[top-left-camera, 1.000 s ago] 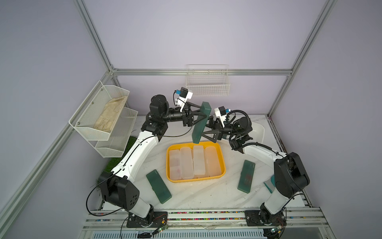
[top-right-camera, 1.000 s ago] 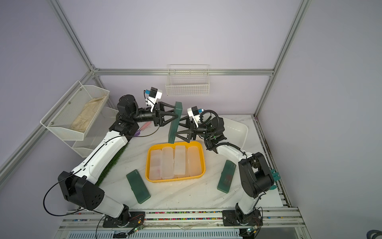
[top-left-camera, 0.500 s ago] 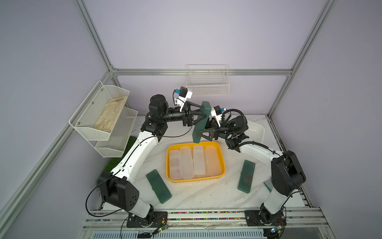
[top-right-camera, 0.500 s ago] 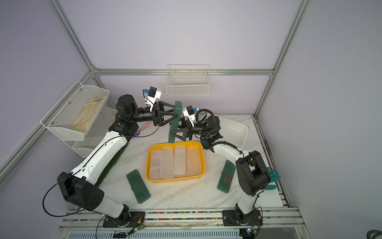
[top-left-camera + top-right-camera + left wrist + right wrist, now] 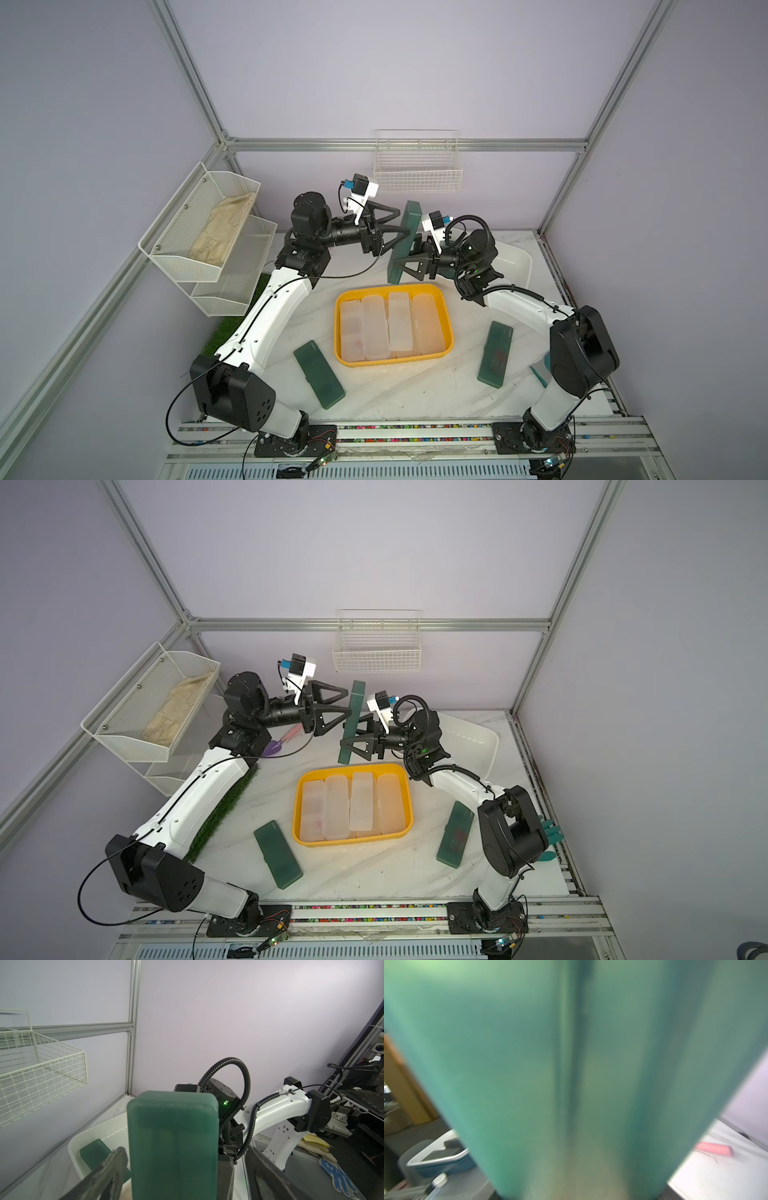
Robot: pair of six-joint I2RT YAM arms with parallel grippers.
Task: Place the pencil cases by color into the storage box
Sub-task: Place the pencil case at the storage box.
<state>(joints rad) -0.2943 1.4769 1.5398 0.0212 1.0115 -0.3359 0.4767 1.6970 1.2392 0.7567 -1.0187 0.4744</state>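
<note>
My right tool (image 5: 350, 735) clamps the lower half of an upright dark green pencil case (image 5: 402, 232), raised at 12 o'clock of the yellow storage box (image 5: 448, 320); my left tool (image 5: 348, 703) stands wide astride its upper half; four frosted cases (image 5: 390, 324) lie in the box; green cases (image 5: 319, 374) (image 5: 494, 353) on the desk (image 5: 415, 395) at 7 and 3 o'clock.

I work in a robotics lab cell: aluminium frame posts (image 5: 195, 83) hold plain lilac wall panels (image 5: 374, 62) around my marble-look desk (image 5: 415, 395), my arm bases (image 5: 286, 442) bolted to a front rail (image 5: 415, 435).
</note>
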